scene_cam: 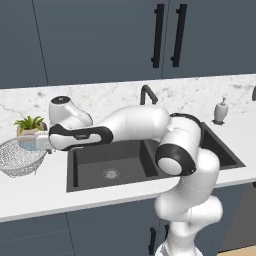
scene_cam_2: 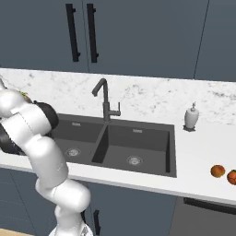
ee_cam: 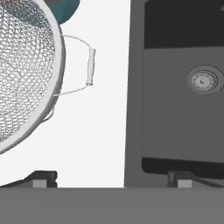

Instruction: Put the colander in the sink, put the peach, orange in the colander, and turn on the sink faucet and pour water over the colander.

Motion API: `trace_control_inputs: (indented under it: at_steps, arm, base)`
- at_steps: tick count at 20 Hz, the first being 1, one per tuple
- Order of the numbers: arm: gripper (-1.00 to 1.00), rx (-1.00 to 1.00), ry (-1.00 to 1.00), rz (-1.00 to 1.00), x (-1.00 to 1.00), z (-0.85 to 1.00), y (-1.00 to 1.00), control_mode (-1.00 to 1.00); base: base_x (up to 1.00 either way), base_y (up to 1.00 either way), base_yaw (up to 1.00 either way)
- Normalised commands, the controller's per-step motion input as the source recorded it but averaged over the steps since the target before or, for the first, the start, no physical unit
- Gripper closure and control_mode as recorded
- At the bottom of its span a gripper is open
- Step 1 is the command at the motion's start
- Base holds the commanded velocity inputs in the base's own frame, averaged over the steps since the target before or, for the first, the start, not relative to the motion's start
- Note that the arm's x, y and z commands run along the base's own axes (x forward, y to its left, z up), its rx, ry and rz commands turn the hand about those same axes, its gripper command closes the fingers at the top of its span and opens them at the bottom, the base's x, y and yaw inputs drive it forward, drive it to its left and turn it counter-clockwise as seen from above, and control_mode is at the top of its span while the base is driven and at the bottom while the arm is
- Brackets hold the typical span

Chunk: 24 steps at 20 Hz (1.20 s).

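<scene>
The white wire-mesh colander (scene_cam: 19,158) stands on the counter left of the dark double sink (scene_cam: 95,161). In the hand view the colander (ee_cam: 22,74) is at the upper left, its side handle (ee_cam: 90,65) pointing toward the sink basin (ee_cam: 175,131). My gripper (ee_cam: 113,179) is open and holds nothing. It hovers over the white counter strip between the colander and the sink. In the left base view my hand (scene_cam: 36,143) is just above the colander's right rim. The orange (scene_cam_2: 217,171) and the redder peach (scene_cam_2: 232,177) lie on the counter far right of the sink (scene_cam_2: 152,147). The black sink faucet (scene_cam_2: 105,99) runs no water.
A small potted plant (scene_cam: 30,126) stands right behind the colander. A white soap dispenser (scene_cam_2: 191,116) is on the counter behind the sink's right end. Dark cabinets with black handles (scene_cam: 158,35) hang above the marble backsplash. My arm stretches across the left basin.
</scene>
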Motion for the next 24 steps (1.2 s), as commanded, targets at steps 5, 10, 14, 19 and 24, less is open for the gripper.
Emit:
trace_control_inputs:
  at_steps: [5, 10, 14, 19, 24]
  arm:
    - [-1.00, 0.00, 0.00, 0.00, 0.23, -0.06, 0.26, -1.00]
    - [-1.00, 0.00, 0.00, 0.00, 0.29, 0.00, 0.25, -1.00]
    - [-1.00, 0.00, 0.00, 0.00, 0.31, 0.00, 0.21, -1.00]
    - [-1.00, 0.00, 0.00, 0.00, 0.29, -0.02, 0.12, -1.00]
    - [-1.00, 0.00, 0.00, 0.00, 0.23, -0.23, 0.02, -1.00]
  base:
    - [0.00, 0.00, 0.00]
    - [0.00, 0.00, 0.00]
    - [0.00, 0.00, 0.00]
    - [0.00, 0.00, 0.00]
    - [0.00, 0.00, 0.00]
